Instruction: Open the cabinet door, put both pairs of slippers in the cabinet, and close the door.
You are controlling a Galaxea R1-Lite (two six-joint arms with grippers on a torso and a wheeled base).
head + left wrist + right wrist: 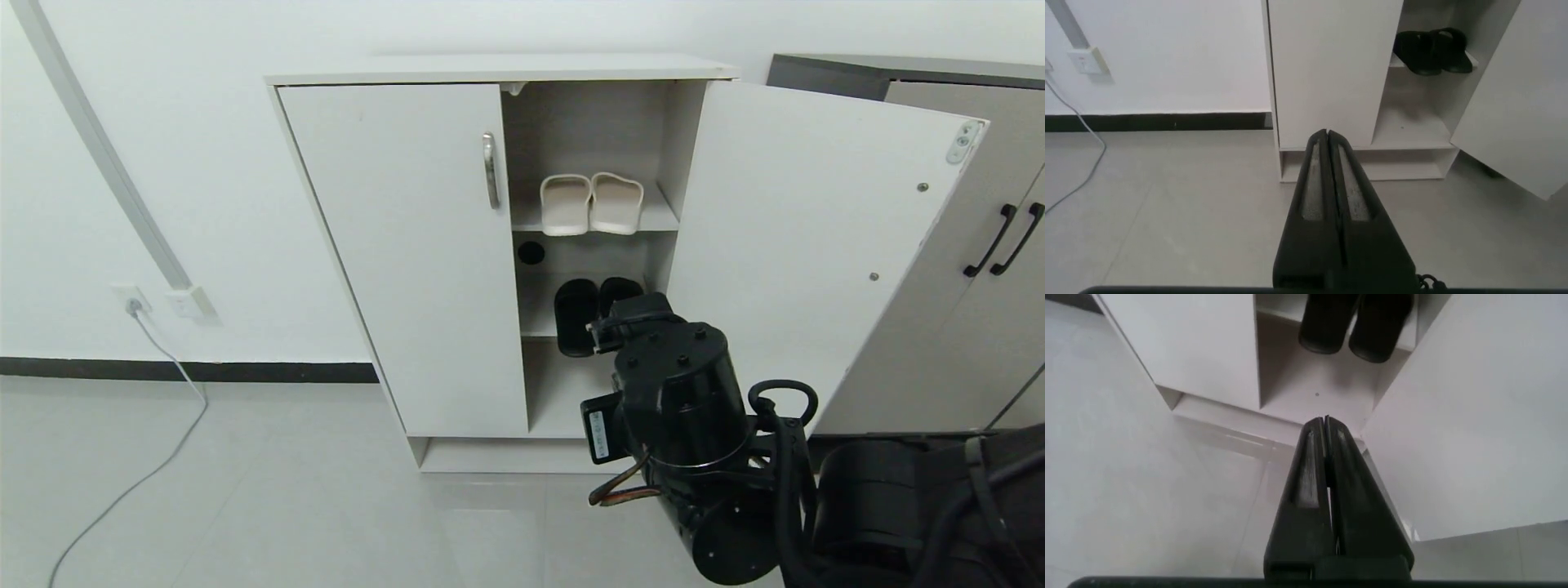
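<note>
Both pairs shelved; cabinet [392, 245] right door [816, 245] stands open.
Head view: white slippers [592, 202] on upper shelf [661, 219], black slippers [581, 314] one shelf below. Wrist views: left gripper [1327, 175] and right gripper [1327, 457] clenched, empty, outside the cabinet. White label [598, 433] in head view is illegible.

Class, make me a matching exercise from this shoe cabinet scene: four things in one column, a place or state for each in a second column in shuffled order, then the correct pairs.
1. white slippers
2. black slippers
3. left cabinet door
4. right cabinet door

A. swung open
B. on the upper shelf
C. shut
D. on the lower shelf

Pairs: 1-B, 2-D, 3-C, 4-A
</note>
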